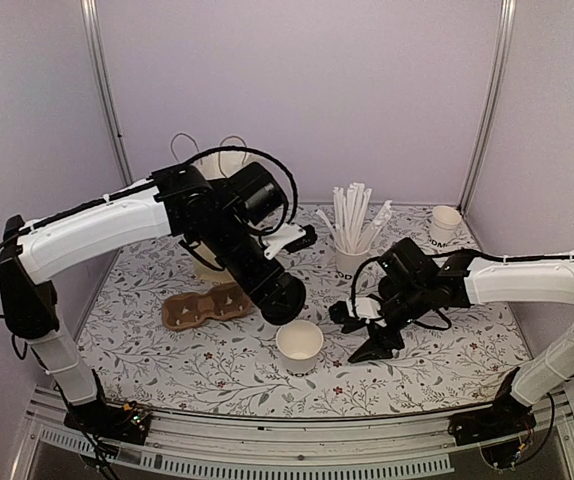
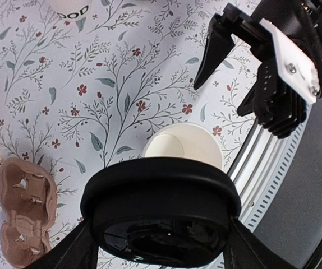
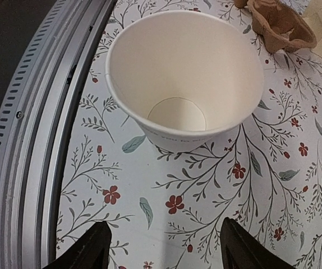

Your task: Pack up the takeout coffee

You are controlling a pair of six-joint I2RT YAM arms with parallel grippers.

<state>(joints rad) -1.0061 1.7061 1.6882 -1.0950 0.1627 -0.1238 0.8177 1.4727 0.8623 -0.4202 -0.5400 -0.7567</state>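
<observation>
White paper cup [image 1: 299, 344]: no lid on, empty, upright on floral cloth [image 1: 167, 360] near the front edge, between the two grippers. Black lid [image 2: 161, 196]: pinched at its rim by left gripper [image 2: 160, 249], held well above the cup's rim; they do not touch. Right gripper [image 3: 166, 255]: jaws spread, empty, just beside cup. Brown carrier [image 1: 202, 308]: flat, left of cup. Straw cup [image 1: 352, 245]: behind.

In the left wrist view, cannot see the near rim of the wide white paper cup [image 2: 184, 147] behind the black round plastic lid [image 2: 161, 216]. Cannot see all of the brown moulded-pulp carrier [image 3: 279, 25], cut off by the right wrist view's top edge.
</observation>
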